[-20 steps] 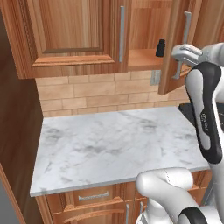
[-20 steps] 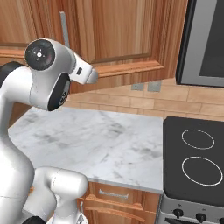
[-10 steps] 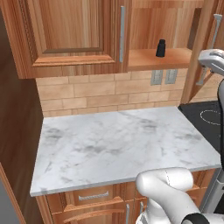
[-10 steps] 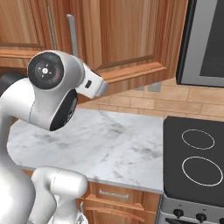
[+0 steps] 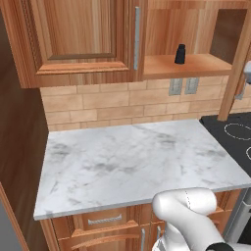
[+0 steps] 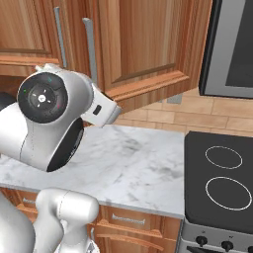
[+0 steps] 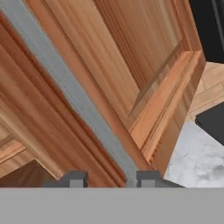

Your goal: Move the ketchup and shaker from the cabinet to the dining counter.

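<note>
One shaker [image 5: 180,54] was on record: small, black, upright on the wooden shelf inside the open cabinet [image 5: 83,39], near the shelf's front edge.

My pincer [image 7: 112,179] showed in the hand view as two dark fingertips [image 7: 74,178] at the bottom, set apart with a gap between them. The grey bar handle [image 7: 74,96] of the cabinet door [image 7: 144,74] ran diagonally down toward the right-hand tip and ended against it; I could not tell whether the tips touched the handle. Nothing was pinched between them.

Relative to my pincer:
- cabinet door, raised panel: directly ahead and very close, seen tilted.
- marble counter [image 7: 197,157]: beyond the door's lower edge, to the right.
- black stovetop [image 7: 214,122]: further right, past the counter.
- shaker: on the shelf beyond the door; how far from the tips could not be told.

In the left base view a small white part of my arm [image 5: 246,73] sat at the right edge, beside the open door, level with the shelf and well to the right of the shaker.

Brick tile wall [image 5: 112,105] ran below the cabinet, with two outlets [image 5: 183,86] under the shelf.
</note>
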You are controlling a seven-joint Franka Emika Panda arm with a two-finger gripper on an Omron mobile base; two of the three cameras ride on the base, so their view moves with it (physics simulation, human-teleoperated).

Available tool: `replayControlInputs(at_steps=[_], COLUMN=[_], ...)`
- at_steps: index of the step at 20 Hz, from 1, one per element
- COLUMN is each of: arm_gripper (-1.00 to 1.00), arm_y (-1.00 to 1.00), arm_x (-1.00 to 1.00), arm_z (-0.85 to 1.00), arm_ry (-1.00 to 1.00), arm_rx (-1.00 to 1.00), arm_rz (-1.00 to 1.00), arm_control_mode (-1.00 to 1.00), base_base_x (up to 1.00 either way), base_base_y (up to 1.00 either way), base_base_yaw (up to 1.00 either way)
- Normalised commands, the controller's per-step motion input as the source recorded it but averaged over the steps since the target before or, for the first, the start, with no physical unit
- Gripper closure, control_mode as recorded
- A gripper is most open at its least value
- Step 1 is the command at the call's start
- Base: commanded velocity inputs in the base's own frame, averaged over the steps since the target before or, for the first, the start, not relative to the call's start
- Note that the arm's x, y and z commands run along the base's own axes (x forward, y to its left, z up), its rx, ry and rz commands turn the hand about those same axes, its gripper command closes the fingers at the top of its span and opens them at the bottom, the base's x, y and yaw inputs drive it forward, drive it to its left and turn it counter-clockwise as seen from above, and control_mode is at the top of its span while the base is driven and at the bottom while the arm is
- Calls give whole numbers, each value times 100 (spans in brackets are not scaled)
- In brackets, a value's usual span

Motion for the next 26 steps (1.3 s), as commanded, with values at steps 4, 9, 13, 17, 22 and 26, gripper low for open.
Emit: replayControlInputs(at_steps=[4,9,13,17,22,26], arm_gripper=[-100,-100,-100,-100,-100,-100], arm_y=[29,46,63,70,65,44], arm_x=[-47,-25,-4,4,17,44], arm_z=[-4,-5,-1,0,0,-1], arm_ry=[0,7,14,14,10,3], arm_rx=[9,5,1,1,8,15], arm_rz=[0,0,0,-9,-20,-30], arm_control_mode=[-100,-100,-100,-100,-100,-100], base_base_x=[0,0,0,0,0,0], base_base_y=[0,0,0,0,0,0], base_base_yaw=[0,0,0,0,0,0])
